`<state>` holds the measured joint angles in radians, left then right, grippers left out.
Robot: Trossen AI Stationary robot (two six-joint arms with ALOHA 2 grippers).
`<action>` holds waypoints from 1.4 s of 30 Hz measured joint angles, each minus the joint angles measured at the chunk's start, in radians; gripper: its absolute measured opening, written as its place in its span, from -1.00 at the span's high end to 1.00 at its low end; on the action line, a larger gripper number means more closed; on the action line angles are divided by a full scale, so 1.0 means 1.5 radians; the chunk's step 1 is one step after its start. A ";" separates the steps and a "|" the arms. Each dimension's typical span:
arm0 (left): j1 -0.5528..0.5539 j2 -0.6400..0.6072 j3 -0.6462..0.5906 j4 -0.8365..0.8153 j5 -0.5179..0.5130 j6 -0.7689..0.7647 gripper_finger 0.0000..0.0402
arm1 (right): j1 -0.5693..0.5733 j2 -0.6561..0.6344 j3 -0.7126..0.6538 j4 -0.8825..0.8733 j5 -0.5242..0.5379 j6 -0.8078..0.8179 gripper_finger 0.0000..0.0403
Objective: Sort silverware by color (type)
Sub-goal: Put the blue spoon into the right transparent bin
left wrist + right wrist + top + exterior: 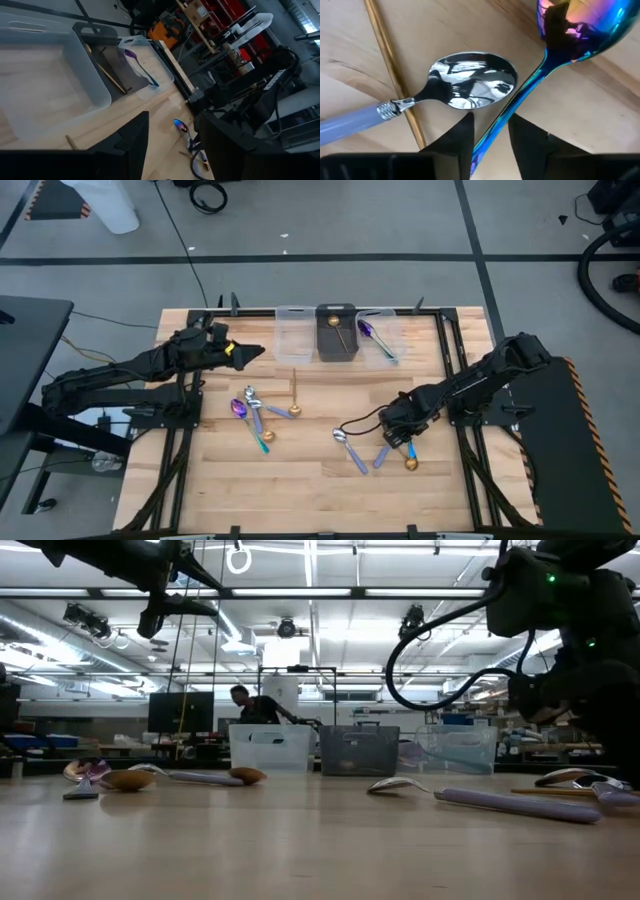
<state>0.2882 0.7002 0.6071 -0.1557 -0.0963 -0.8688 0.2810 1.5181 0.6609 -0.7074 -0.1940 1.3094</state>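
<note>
Straddling rainbow spoon (555, 60) handle — right gripper (490, 131), wrist view only

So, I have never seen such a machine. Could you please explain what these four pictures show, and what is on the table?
It is a robot with two dark arms at a wooden table, each ending in a two-finger gripper. One picture looks straight down, one looks level across the table top, and two come from cameras on the wrists.

The left gripper hangs open above the table, near three small bins at the far edge. The middle bin holds a gold spoon, the right one a rainbow spoon.

The right gripper is low over a group of loose spoons. Its wrist view shows the fingers open around the handle of a rainbow spoon, beside a silver spoon. More spoons lie on the left.
</note>
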 joint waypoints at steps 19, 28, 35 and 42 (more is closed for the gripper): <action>0.000 0.000 0.000 -0.001 0.000 0.008 0.10 | 0.001 0.000 -0.003 0.003 0.017 0.016 0.85; 0.000 0.000 0.000 -0.002 0.000 0.010 0.10 | 0.000 -0.002 -0.004 0.006 0.015 0.016 0.84; 0.000 0.005 0.000 -0.004 -0.002 0.011 0.10 | -0.004 -0.005 -0.005 0.010 0.014 0.017 0.84; -0.005 0.014 0.000 -0.006 -0.004 -0.007 0.10 | -0.021 -0.005 -0.006 0.010 0.005 -0.002 0.84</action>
<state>0.2807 0.7208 0.6067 -0.1641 -0.1028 -0.8795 0.2492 1.5101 0.6521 -0.6924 -0.1870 1.3057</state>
